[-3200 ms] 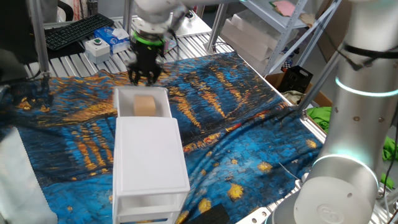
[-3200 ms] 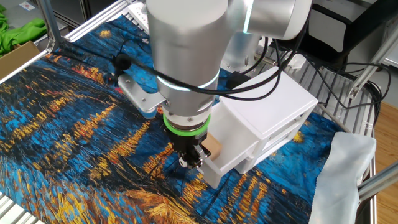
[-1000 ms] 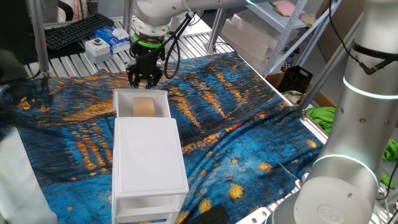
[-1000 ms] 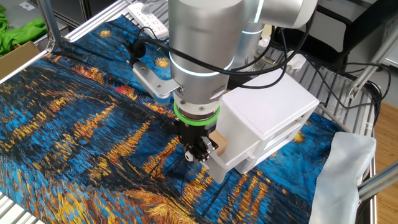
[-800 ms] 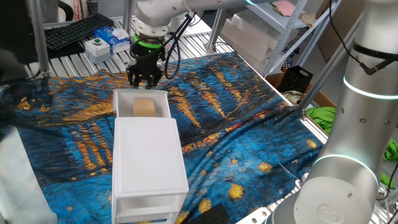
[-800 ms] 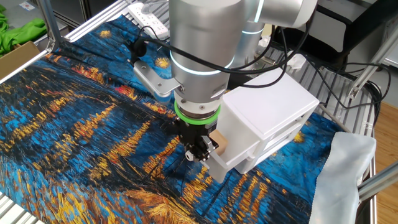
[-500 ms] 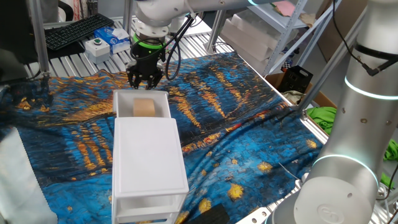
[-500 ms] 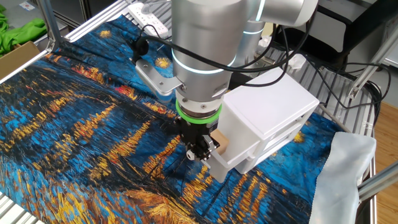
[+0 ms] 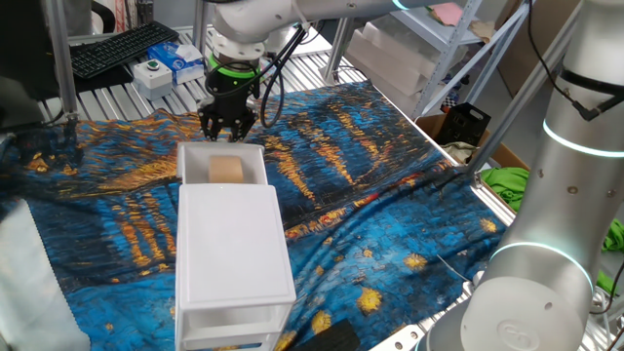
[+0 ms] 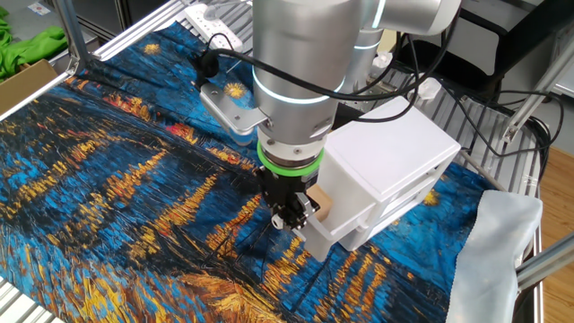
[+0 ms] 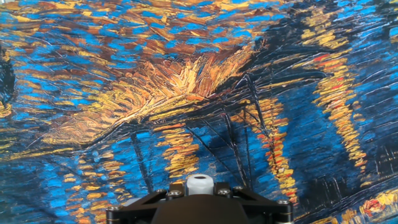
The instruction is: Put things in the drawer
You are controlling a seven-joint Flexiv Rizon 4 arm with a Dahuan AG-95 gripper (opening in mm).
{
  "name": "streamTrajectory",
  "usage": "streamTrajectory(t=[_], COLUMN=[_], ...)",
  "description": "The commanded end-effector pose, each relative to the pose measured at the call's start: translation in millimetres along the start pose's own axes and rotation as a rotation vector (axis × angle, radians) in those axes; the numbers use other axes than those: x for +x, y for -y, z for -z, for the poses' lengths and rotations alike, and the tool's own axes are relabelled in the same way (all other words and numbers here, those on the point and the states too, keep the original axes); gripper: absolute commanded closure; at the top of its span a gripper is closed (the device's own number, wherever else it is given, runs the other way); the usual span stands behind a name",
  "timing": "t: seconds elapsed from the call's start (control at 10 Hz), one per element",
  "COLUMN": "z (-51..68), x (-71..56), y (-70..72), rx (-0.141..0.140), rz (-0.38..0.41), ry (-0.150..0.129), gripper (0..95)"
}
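Note:
The light-tan wooden cube (image 9: 227, 170) lies inside the drawer (image 9: 186, 162), the pulled-out top tray of the white cabinet (image 9: 234, 244). In the other fixed view the cube (image 10: 319, 203) shows just behind the arm, in the drawer (image 10: 336, 235). My gripper (image 9: 226, 127) hangs low over the cloth right at the drawer's front wall, empty, its fingers slightly apart. The hand view shows only the painted cloth (image 11: 186, 93) and part of my gripper; the fingers, cube and drawer are out of it.
A blue-and-orange painted cloth (image 9: 390, 195) covers the table. A keyboard (image 9: 117, 44) and a small button box (image 9: 154, 70) sit at the back. A white cloth (image 10: 502, 251) lies beside the cabinet. A green rag (image 9: 507, 180) lies off the table.
My gripper has shifted slightly toward the drawer's front wall. The cube stays in the drawer, and the drawer stays pulled out.

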State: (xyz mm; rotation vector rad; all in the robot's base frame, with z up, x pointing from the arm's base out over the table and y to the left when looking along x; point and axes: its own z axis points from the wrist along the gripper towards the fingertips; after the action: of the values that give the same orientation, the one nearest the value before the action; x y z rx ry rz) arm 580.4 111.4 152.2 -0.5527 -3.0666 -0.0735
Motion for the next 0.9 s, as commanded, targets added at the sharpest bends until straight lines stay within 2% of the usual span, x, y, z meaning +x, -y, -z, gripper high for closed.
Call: streamTrajectory(t=[0.1,0.9], z=[-0.3,-0.3], x=[1.8,12.2], y=[0.0,2.2], rx=[-0.002,-0.006], rz=[0.004,0.01], ry=[-0.001,0.003], gripper=[95.0,95.0])
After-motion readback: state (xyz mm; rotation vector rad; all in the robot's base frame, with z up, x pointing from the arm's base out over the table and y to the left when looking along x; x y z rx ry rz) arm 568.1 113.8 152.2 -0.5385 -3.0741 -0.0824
